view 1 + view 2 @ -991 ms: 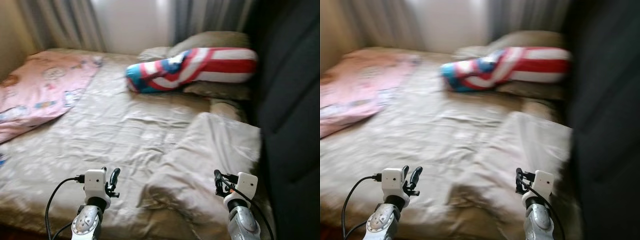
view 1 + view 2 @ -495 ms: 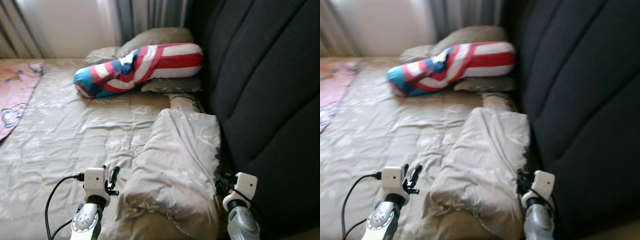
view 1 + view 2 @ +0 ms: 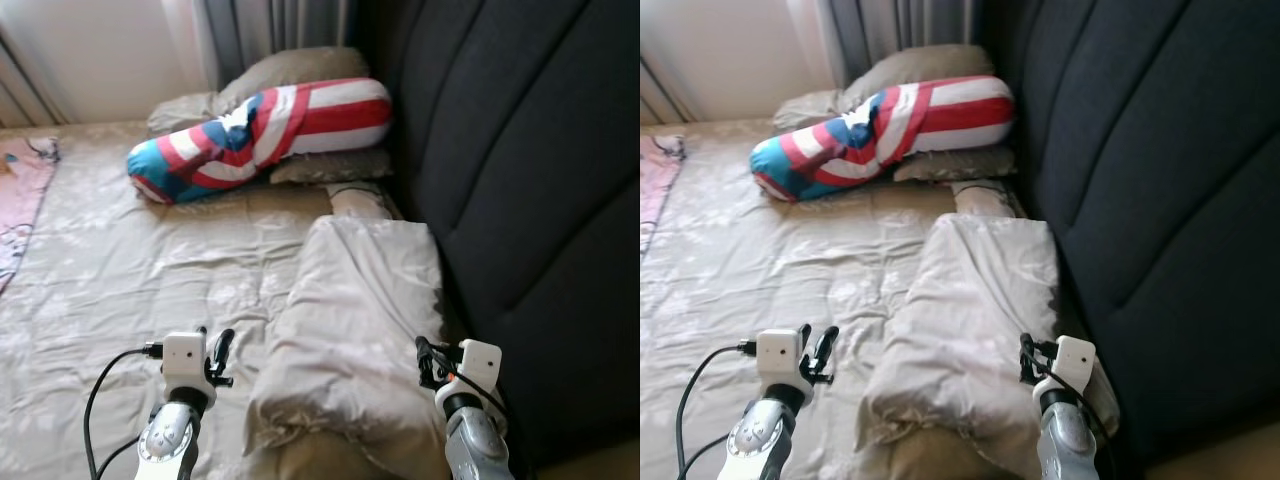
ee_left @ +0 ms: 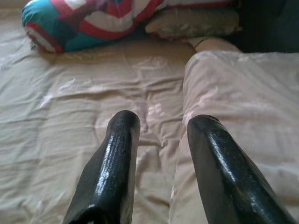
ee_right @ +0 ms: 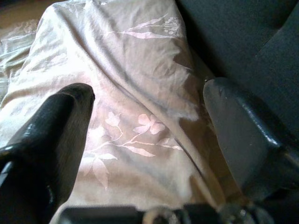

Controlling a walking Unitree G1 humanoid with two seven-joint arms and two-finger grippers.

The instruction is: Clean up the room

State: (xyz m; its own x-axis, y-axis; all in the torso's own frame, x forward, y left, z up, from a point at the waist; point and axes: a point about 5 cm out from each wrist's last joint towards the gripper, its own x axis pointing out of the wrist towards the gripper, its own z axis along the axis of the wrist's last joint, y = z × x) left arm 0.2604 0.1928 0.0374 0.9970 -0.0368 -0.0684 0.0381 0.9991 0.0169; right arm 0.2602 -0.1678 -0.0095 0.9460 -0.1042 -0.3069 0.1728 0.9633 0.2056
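Turning right along the bed, we now have the pink blanket (image 3: 18, 215) sliding off far beyond our left gripper (image 3: 212, 352), and the dark headboard (image 3: 530, 200) looms beside our right gripper (image 3: 428, 362). Both grippers hover parted and empty. The folded beige quilt (image 3: 355, 320) lies between them, just ahead; it looks like our next tidying target. Farther ahead rests the striped bolster (image 3: 260, 125). No writing is readable anywhere.

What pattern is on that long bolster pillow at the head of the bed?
The bolster pillow has red and white stripes, with a blue end and a white star; clearest in the left eye view.
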